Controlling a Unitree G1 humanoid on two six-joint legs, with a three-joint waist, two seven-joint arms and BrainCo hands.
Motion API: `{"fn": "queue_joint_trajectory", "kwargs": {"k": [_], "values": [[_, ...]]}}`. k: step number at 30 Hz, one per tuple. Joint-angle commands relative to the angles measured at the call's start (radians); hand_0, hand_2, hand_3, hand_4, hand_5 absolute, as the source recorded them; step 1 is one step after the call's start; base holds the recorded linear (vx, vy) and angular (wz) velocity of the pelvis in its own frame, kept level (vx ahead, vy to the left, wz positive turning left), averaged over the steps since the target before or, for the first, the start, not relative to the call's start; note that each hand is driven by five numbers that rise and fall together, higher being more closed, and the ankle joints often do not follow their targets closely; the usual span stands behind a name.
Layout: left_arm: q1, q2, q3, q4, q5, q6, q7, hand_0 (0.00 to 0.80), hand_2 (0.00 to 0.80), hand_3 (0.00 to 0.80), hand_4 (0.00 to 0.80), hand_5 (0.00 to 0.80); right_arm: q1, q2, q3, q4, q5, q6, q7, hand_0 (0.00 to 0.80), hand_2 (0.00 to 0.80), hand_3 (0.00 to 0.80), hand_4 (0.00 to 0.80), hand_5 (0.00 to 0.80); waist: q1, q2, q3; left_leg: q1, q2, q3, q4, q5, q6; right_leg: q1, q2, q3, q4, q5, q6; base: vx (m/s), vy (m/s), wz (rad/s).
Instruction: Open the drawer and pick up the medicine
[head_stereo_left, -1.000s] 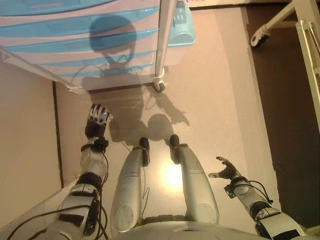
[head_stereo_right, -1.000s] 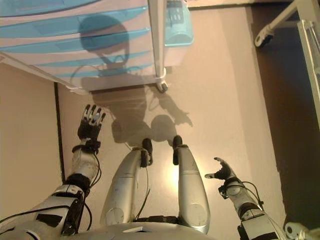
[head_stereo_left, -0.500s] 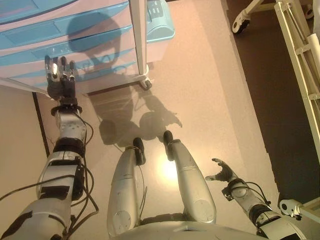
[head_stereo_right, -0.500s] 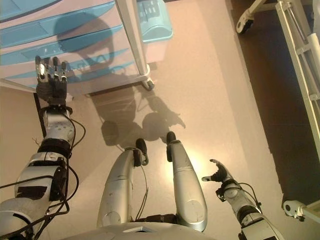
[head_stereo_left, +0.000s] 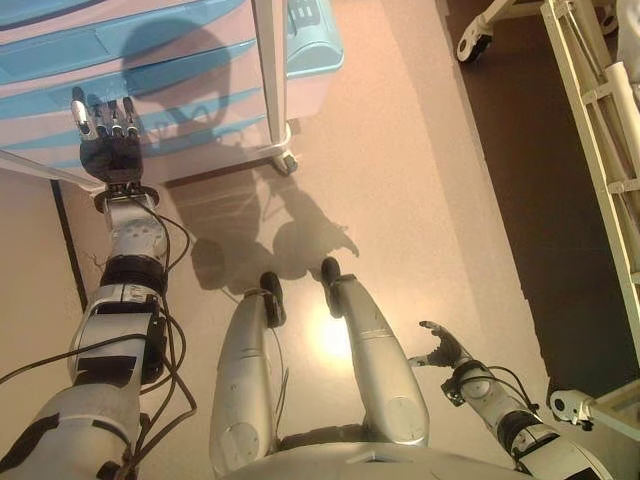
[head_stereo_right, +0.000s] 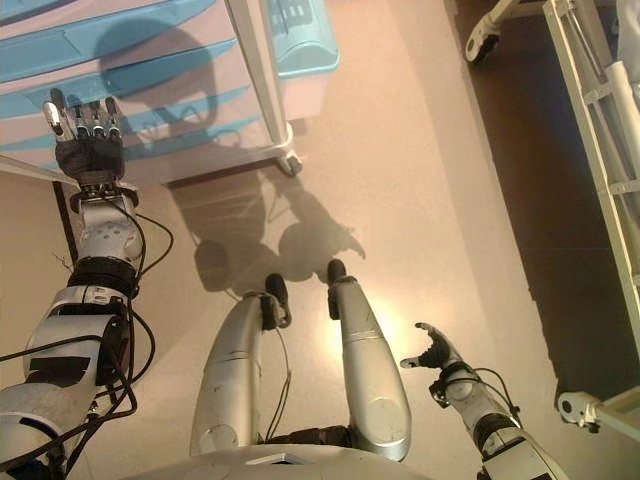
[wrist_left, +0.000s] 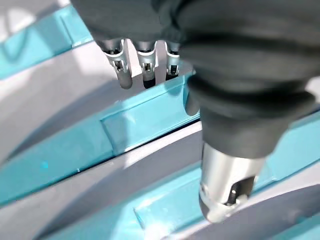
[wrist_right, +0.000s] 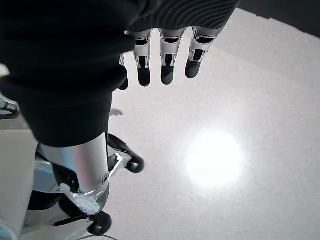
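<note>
A white drawer cabinet with several shut blue-fronted drawers stands at the top left on castors. My left hand is raised in front of the lower drawers with fingers straight and open, holding nothing. In the left wrist view its fingers point at a blue drawer front with a recessed handle. My right hand hangs low at my right side, open and empty; it also shows in the right wrist view. No medicine is visible.
A light blue lidded bin stands just right of the cabinet. A cabinet castor sits at its front corner. A white wheeled frame runs along the right edge over a dark floor strip. A dark floor seam runs on the left.
My left hand has moved up and forward in front of the lower drawers. The view has shifted a little. My right hand has not moved.
</note>
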Motion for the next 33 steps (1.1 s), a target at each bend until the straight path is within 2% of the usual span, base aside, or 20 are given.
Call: {"fn": "queue_joint_trajectory", "kwargs": {"k": [1, 2, 3, 5, 6, 7, 11, 16, 18, 19, 20, 22, 25, 26, 29, 33], "values": [[-0.155, 0.081, -0.095, -0.27, -0.045, 0.052, -0.45, 0.562, 0.562, 0.562, 0.562, 0.562, 0.085, -0.061, 0.037, 0.009, 0.012, -0.019, -0.012, 0.0, 0.0, 0.0, 0.0, 0.0, -0.008, 0.037, -0.084, 0.039, -0.058, 0.012, -0.013, -0.102, 0.055, 0.071, 0.022, -0.003, -0.163, 0.075, -0.013, 0.0, 0.0, 0.0], [-0.156, 0.071, -0.104, -0.304, -0.053, 0.054, -0.517, 0.759, 0.759, 0.759, 0.759, 0.759, 0.082, -0.064, 0.036, 0.011, 0.009, -0.021, -0.01, 0.0, 0.0, 0.0, 0.0, 0.0, -0.007, 0.039, -0.085, 0.046, -0.063, 0.012, -0.025, -0.095, 0.053, 0.076, 0.021, -0.001, -0.168, 0.078, -0.013, -0.028, 0.029, 0.04], [-0.16, 0.054, -0.12, -0.353, -0.074, 0.079, -0.618, 0.8, 0.8, 0.8, 0.8, 0.8, 0.077, -0.069, 0.037, 0.008, 0.002, -0.023, -0.006, 0.0, 0.0, 0.0, 0.0, 0.0, -0.007, 0.043, -0.085, 0.054, -0.068, 0.012, -0.036, -0.09, 0.052, 0.083, 0.023, 0.001, -0.171, 0.076, -0.014, -0.027, 0.032, 0.06], [-0.161, 0.042, -0.141, -0.4, -0.083, 0.068, -0.687, 0.8, 0.8, 0.8, 0.8, 0.8, 0.076, -0.077, 0.039, 0.0, -0.006, -0.019, 0.0, 0.0, 0.0, 0.0, 0.0, 0.0, -0.005, 0.049, -0.085, 0.07, -0.074, 0.011, -0.053, -0.084, 0.05, 0.095, 0.024, 0.003, -0.172, 0.074, -0.014, -0.062, 0.017, 0.05], [-0.158, 0.031, -0.154, -0.436, -0.072, 0.048, -0.71, 0.8, 0.8, 0.8, 0.8, 0.8, 0.074, -0.084, 0.041, -0.007, -0.013, -0.017, 0.006, 0.0, 0.0, 0.0, 0.0, 0.0, -0.006, 0.048, -0.082, 0.072, -0.078, 0.02, -0.069, -0.05, 0.05, 0.101, 0.019, 0.001, -0.186, 0.097, -0.019, -0.104, -0.011, -0.01], [-0.153, 0.026, -0.161, -0.455, -0.067, 0.039, -0.729, 0.8, 0.8, 0.8, 0.8, 0.8, 0.074, -0.086, 0.04, -0.011, -0.02, -0.015, 0.01, 0.0, 0.0, 0.0, 0.0, 0.0, -0.004, 0.05, -0.083, 0.084, -0.082, 0.019, -0.08, -0.046, 0.05, 0.112, 0.017, 0.0, -0.191, 0.096, -0.018, -0.107, -0.023, 0.02], [-0.103, 0.024, -0.168, -0.519, -0.022, 0.019, -0.727, 0.8, 0.8, 0.8, 0.8, 0.8, 0.083, -0.095, 0.034, -0.02, -0.043, -0.007, 0.016, 0.0, 0.0, 0.0, 0.0, 0.0, 0.013, 0.067, -0.089, 0.141, -0.098, 0.001, -0.135, -0.021, 0.039, 0.168, 0.008, -0.007, -0.205, 0.079, -0.019, -0.012, -0.047, 0.08], [0.075, 0.031, -0.083, -0.522, -0.055, 0.064, -0.771, 0.8, 0.8, 0.8, 0.8, 0.8, 0.115, -0.086, 0.006, -0.022, -0.087, 0.005, 0.004, 0.0, 0.0, 0.0, 0.0, 0.0, 0.052, 0.099, -0.117, 0.242, -0.118, -0.045, -0.259, 0.031, 0.015, 0.269, -0.022, -0.038, -0.252, 0.047, -0.019, -0.008, -0.097, 0.19], [0.219, 0.016, -0.013, -0.481, -0.143, 0.118, -0.838, 0.8, 0.8, 0.8, 0.8, 0.8, 0.13, -0.072, -0.013, -0.019, -0.113, 0.004, -0.005, 0.0, 0.0, 0.0, 0.0, 0.0, 0.083, 0.109, -0.141, 0.296, -0.118, -0.078, -0.324, 0.057, -0.002, 0.327, -0.038, -0.069, -0.286, 0.033, -0.014, 0.002, -0.135, 0.36], [0.248, 0.009, -0.001, -0.472, -0.154, 0.12, -0.845, 0.8, 0.8, 0.8, 0.8, 0.8, 0.133, -0.07, -0.015, -0.02, -0.115, 0.006, -0.007, 0.0, 0.0, 0.0, 0.0, 0.0, 0.085, 0.111, -0.147, 0.307, -0.118, -0.085, -0.344, 0.07, -0.005, 0.34, -0.042, -0.078, -0.3, 0.038, -0.013, 0.037, -0.145, 0.32], [0.347, -0.029, 0.037, -0.434, -0.169, 0.153, -0.867, 0.8, 0.8, 0.8, 0.8, 0.8, 0.139, -0.057, -0.032, -0.024, -0.127, 0.016, -0.007, 0.0, 0.0, 0.0, 0.0, 0.0, 0.107, 0.115, -0.163, 0.348, -0.117, -0.106, -0.38, 0.076, -0.015, 0.386, -0.052, -0.103, -0.323, 0.025, -0.009, 0.052, -0.15, 0.25], [0.458, -0.078, 0.066, -0.388, -0.18, 0.193, -0.876, 0.8, 0.8, 0.8, 0.8, 0.8, 0.149, -0.046, -0.053, -0.032, -0.17, 0.02, 0.001, 0.0, 0.0, 0.0, 0.0, 0.0, 0.128, 0.12, -0.185, 0.38, -0.116, -0.128, -0.425, 0.101, -0.027, 0.431, -0.064, -0.135, -0.367, 0.031, -0.004, 0.054, -0.163, 0.22], [0.616, -0.158, 0.116, -0.266, -0.134, 0.295, -0.881, 0.8, 0.8, 0.8, 0.8, 0.8, 0.158, -0.029, -0.083, -0.034, -0.208, 0.02, 0.015, 0.0, 0.0, 0.0, 0.0, 0.0, 0.162, 0.13, -0.216, 0.445, -0.107, -0.162, -0.493, 0.124, -0.044, 0.518, -0.072, -0.186, -0.426, 0.025, -0.001, 0.053, -0.162, 0.34], [0.673, -0.187, 0.125, -0.192, -0.1, 0.344, -0.907, 0.8, 0.8, 0.8, 0.8, 0.8, 0.159, -0.022, -0.101, -0.026, -0.223, 0.014, 0.025, 0.0, 0.0, 0.0, 0.0, 0.0, 0.175, 0.132, -0.227, 0.479, -0.103, -0.173, -0.518, 0.125, -0.049, 0.561, -0.074, -0.209, -0.448, 0.018, -0.002, 0.063, -0.167, 0.38], [0.754, -0.242, 0.131, -0.062, -0.008, 0.388, -0.918, 0.8, 0.8, 0.8, 0.8, 0.8, 0.151, -0.016, -0.133, -0.007, -0.252, 0.002, 0.043, 0.0, 0.0, 0.0, 0.0, 0.0, 0.194, 0.135, -0.249, 0.525, -0.094, -0.19, -0.567, 0.144, -0.061, 0.623, -0.073, -0.245, -0.494, 0.02, -0.006, 0.04, -0.137, 0.45], [0.825, -0.275, 0.158, 0.102, 0.127, 0.46, -0.818, 0.8, 0.8, 0.8, 0.8, 0.8, 0.129, -0.031, -0.171, 0.032, -0.284, -0.02, 0.067, 0.0, 0.0, 0.0, 0.0, 0.0, 0.221, 0.132, -0.274, 0.576, -0.087, -0.206, -0.612, 0.157, -0.079, 0.693, -0.072, -0.288, -0.546, 0.018, -0.012, 0.011, -0.109, 0.45]]}}
